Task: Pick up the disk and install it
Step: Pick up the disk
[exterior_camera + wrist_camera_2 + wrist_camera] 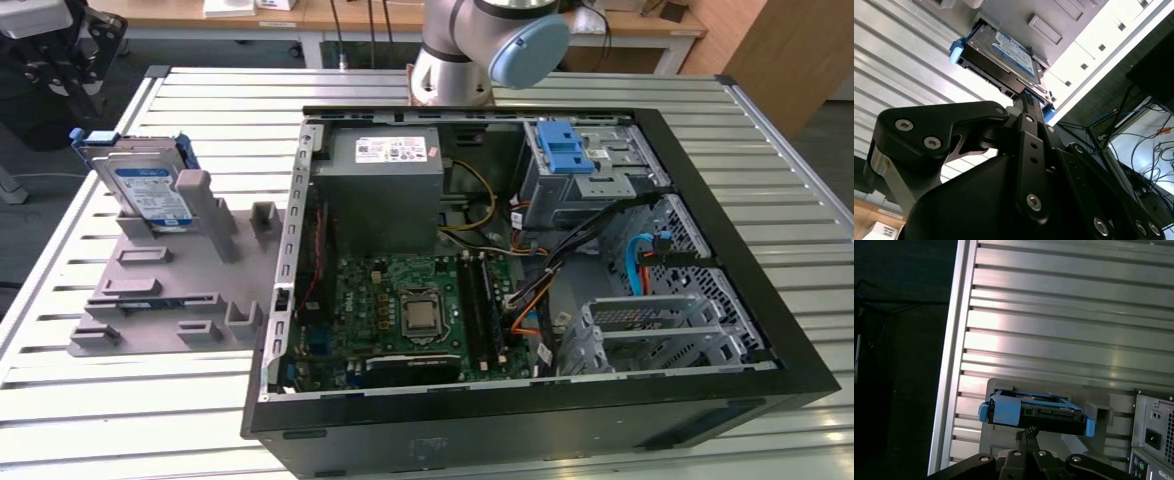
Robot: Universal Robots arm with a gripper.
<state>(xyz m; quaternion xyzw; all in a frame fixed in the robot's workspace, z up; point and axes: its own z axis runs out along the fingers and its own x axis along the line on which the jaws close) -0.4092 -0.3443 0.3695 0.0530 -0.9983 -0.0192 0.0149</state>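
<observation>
The arm (467, 45) was seen at twelve o'clock in the exterior view. Its grey column and blue-capped joint rose behind the case.

The slatted table (134, 420) was covered for the most part by the open case (747, 300), laid on its side at centre. Inside the case, a grey box (380, 185) was set at eleven o'clock, a green board (414, 300) at seven o'clock and a cage (587, 175) with a blue latch at one o'clock. A grey fixture (167, 300) was laid at nine o'clock of the case, just beside it. The disk (140, 185) was stood on edge at the fixture's far end, at ten o'clock of the case. Its lower corner was overlapped by a grey post (196, 195) of the fixture.

In the first wrist view the gripper (1026, 432) was shown with its fingers pressed together and nothing pinched between them. The tips were pointed at the disk (1036, 412), whose blue rail was turned towards the camera. Contact could not be judged. The case's rear panel (1154, 435) was caught at the edge.

In the second wrist view the disk's (1004, 55) blue-and-white label was shown, with the gripper (1026, 97) reaching its edge.
</observation>
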